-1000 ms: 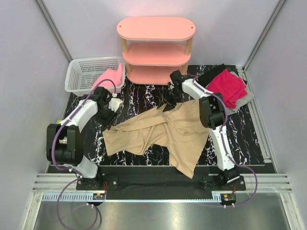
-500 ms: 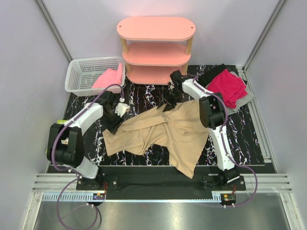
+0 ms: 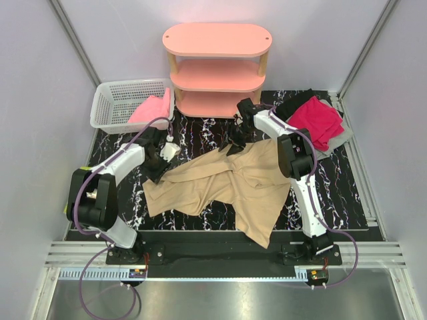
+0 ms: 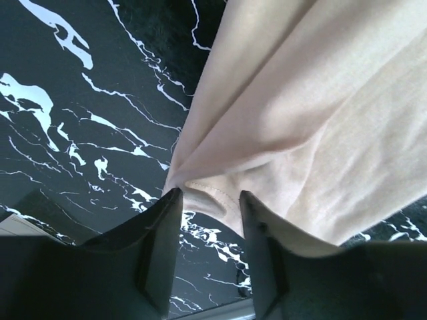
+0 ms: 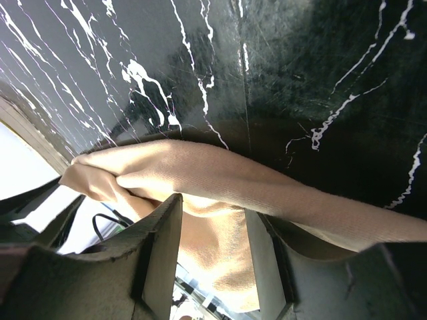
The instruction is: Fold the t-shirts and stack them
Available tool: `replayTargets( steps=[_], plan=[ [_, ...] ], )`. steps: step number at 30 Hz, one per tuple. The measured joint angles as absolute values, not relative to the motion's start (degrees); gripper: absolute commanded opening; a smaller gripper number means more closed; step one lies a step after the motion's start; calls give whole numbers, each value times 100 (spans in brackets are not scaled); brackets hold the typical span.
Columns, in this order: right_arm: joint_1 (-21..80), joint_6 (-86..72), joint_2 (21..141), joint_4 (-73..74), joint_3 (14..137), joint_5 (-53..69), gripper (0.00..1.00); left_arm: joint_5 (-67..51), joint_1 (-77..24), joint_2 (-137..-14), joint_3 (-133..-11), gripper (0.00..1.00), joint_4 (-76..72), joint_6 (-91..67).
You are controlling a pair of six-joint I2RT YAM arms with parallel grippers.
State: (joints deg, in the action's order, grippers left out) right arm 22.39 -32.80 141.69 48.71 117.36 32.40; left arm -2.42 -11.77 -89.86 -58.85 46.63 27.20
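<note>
The tan shirt [image 3: 227, 183] lies crumpled on the table [image 3: 200, 133]. Our right gripper [image 5: 212, 207] pinches its far edge; the left gripper [image 4: 210, 195] stands half open around a corner. If we lift before closing, this corner may slip out.

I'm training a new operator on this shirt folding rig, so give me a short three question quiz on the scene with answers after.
1. True or false: the light pink t-shirt lies in the white basket.
2. Which t-shirt is spread over the middle of the table? A magenta, B tan, C black.
3. What sits between the fingers of the right gripper?
Key: 1 true; 2 B; 3 the tan t-shirt.
</note>
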Motion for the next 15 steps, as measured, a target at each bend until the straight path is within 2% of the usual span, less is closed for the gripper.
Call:
replayTargets(
  steps=[1, 2, 4, 5, 15],
  plan=[
    [2237, -3280, 14169, 4869, 11732, 3240, 51, -207, -1170, -9011, -5843, 31, 4598, 2753],
    [2237, -3280, 14167, 4869, 11730, 3240, 51, -143, -1166, -9061, -5802, 19, 4541, 2775],
    [2237, -3280, 14164, 4864, 11725, 3242, 51, -56, -1155, -9150, -5756, 9, 4469, 2788],
    [2235, -3280, 14160, 4856, 11714, 3242, 51, 3, -1140, -9212, -5739, 0, 4440, 2814],
    [2233, -3280, 14138, 4807, 11664, 3247, 51, 526, -947, -9415, -5878, 0, 4244, 3017]
  ],
)
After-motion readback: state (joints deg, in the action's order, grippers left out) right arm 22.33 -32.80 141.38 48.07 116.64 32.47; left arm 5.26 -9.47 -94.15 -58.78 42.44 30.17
